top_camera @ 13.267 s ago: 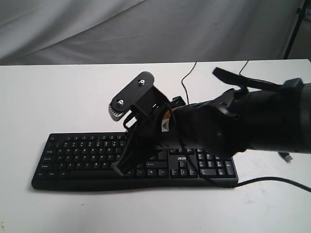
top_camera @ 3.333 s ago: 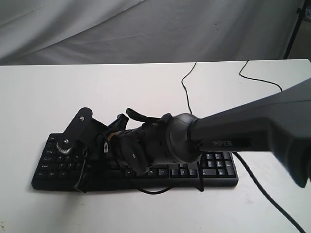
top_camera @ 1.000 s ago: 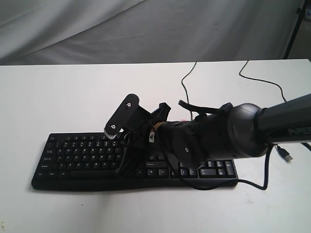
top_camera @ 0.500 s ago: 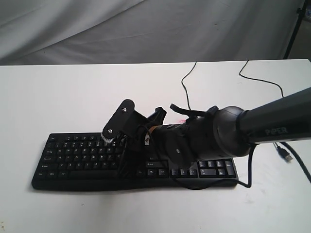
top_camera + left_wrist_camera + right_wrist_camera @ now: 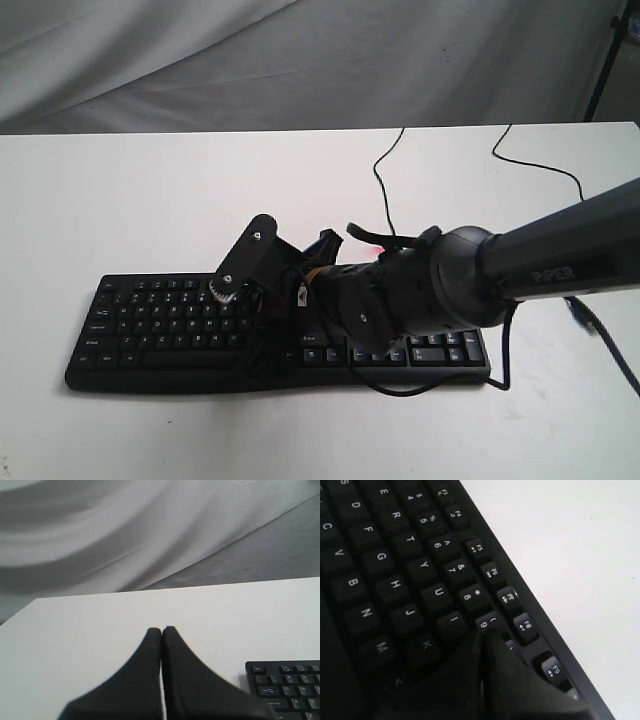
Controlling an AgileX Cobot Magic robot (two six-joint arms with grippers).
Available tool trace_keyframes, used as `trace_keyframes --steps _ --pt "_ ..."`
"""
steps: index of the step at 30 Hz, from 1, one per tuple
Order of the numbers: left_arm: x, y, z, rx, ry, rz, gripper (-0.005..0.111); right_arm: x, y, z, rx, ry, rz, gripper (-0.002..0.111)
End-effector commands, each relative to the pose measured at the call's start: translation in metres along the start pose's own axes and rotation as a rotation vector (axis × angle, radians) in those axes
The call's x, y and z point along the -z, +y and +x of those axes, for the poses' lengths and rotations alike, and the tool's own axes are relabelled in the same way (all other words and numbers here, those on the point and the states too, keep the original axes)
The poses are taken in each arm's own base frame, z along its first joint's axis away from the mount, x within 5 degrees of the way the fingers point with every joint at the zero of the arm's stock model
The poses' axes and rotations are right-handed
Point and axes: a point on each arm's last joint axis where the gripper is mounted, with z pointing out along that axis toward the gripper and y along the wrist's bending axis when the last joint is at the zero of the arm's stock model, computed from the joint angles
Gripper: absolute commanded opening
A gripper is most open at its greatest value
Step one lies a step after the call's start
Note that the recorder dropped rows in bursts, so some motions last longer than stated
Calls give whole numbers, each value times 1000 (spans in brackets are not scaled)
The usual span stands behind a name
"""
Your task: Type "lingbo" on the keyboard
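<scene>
The black keyboard (image 5: pixel 150 322) lies across the front of the white table (image 5: pixel 120 200). My right arm reaches over it from the right, and my right gripper (image 5: pixel 252 362) points down at the middle of the key field. In the right wrist view the right gripper (image 5: pixel 482 632) is shut. Its tip rests just below the 9 key (image 5: pixel 485 623) and beside the I key (image 5: pixel 452 622), hiding the key under it. My left gripper (image 5: pixel 161 630) is shut on nothing and hovers over bare table left of the keyboard's corner (image 5: pixel 287 685). It does not show in the exterior view.
The keyboard's thin black cable (image 5: pixel 384 170) runs back across the table. A second cable (image 5: pixel 540 162) curves at the right rear, and the arm's own cable (image 5: pixel 500 370) loops by the keyboard's right end. A grey cloth (image 5: pixel 300 60) hangs behind the table.
My right arm has shifted a little to the left and lower, bringing the shut fingertips down onto the keys. The keyboard has not moved.
</scene>
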Motion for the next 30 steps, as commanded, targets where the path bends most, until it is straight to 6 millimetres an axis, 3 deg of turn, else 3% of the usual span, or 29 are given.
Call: trace_keyframes --steps 1,8,15,21,25,30 --pt "-1 0 1 3 3 4 1 -4 1 2 15 -2 -1 0" --pt "-1 0 1 3 3 4 1 -4 2 3 15 12 -9 0" --pt "-1 0 1 3 3 4 1 26 -7 -21 10 -51 9 0" --pt "-1 0 1 3 3 4 1 86 -13 -33 -41 -120 26 0" --pt "-1 0 1 3 3 4 1 150 -15 -37 -57 -191 37 0" --pt "-1 0 1 3 3 4 1 224 -12 -24 -101 -302 58 0"
